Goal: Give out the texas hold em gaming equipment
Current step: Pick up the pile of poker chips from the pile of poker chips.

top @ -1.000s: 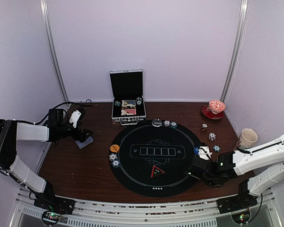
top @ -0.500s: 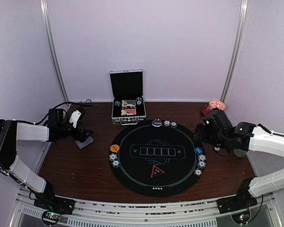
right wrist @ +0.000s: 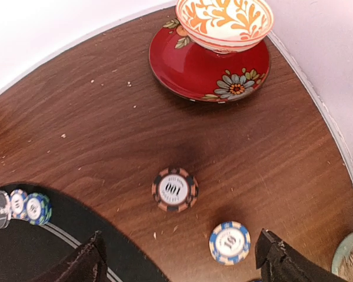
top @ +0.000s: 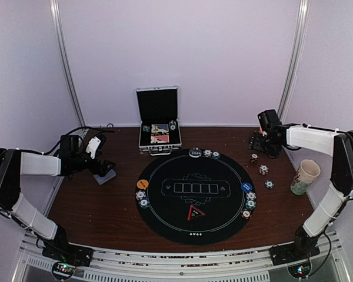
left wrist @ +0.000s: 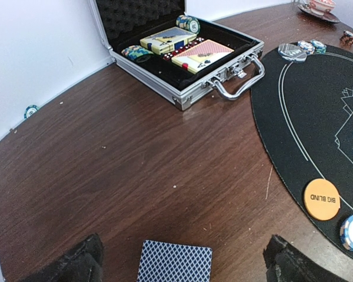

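Observation:
A grey-blue-backed deck of cards lies on the table between my open left gripper (left wrist: 182, 269) fingers; in the top view this gripper (top: 102, 169) is left of the black mat. My open, empty right gripper (right wrist: 179, 265) hovers over a brown "100" chip (right wrist: 175, 189) and a blue "10" chip (right wrist: 229, 241). In the top view it (top: 260, 144) is at the back right, with three loose chips (top: 263, 170) just in front of it. On the mat edge are an orange disc (top: 142, 184), a blue disc (top: 246, 187), a black disc (top: 195, 152) and small chip groups (top: 250, 204).
The open silver case (top: 159, 136) holding card boxes and chips stands at the back centre. A red saucer with a patterned bowl (right wrist: 223, 23) sits just beyond my right gripper. A paper cup (top: 306, 175) stands at the right edge. The round black mat (top: 191, 226) fills the middle.
My right arm lifted from the mat's right edge, where chips now lie, and swung to the back right by the saucer. The left arm has not moved.

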Controlling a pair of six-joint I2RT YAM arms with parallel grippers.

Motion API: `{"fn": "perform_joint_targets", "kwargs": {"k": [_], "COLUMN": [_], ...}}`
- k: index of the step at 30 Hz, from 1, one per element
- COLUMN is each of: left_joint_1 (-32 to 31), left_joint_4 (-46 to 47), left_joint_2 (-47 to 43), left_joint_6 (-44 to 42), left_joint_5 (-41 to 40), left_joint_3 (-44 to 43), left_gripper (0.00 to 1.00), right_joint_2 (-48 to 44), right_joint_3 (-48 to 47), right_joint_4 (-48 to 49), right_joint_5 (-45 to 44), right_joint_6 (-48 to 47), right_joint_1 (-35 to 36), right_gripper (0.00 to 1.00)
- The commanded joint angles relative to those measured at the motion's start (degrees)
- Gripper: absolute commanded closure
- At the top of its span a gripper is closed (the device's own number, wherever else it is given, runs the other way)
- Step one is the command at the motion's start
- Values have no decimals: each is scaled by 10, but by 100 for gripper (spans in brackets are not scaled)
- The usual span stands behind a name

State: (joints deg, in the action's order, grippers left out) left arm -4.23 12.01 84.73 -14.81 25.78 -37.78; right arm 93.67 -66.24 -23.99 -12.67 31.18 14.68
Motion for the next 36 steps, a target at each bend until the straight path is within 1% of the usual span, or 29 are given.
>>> {"fn": "perform_joint_targets", "kwargs": {"k": [1,6,11,16,22,36], "left_joint_1": [2,2,2,3,2,2], "left_joint_4": [18,18,19,18,19,18], "left_joint_2": [-7,-4,-3,-1,-1,3], "left_joint_6": [2,2,1,1,1,1], "left_joint_5": [4,5,6,6,5,6], "left_joint_3": [-7,-8,-8,-9,-8,-10], "left_gripper": [2,2,2,2,2,2], "right_joint_2": [62,114,139,163,197,214], "right_joint_3": [-51,-84,-90,-98,-115,-111], "right_joint_4": [7,5,6,18,21,24], "right_joint_5": [8,1,-17,-1,10,27], "right_joint_6": [-16,-24,-26,-29,-29,-31], "right_joint_1": [-15,-17,-20,-29,-34,-37], "right_gripper": [15,18,19,21,26,40]}}
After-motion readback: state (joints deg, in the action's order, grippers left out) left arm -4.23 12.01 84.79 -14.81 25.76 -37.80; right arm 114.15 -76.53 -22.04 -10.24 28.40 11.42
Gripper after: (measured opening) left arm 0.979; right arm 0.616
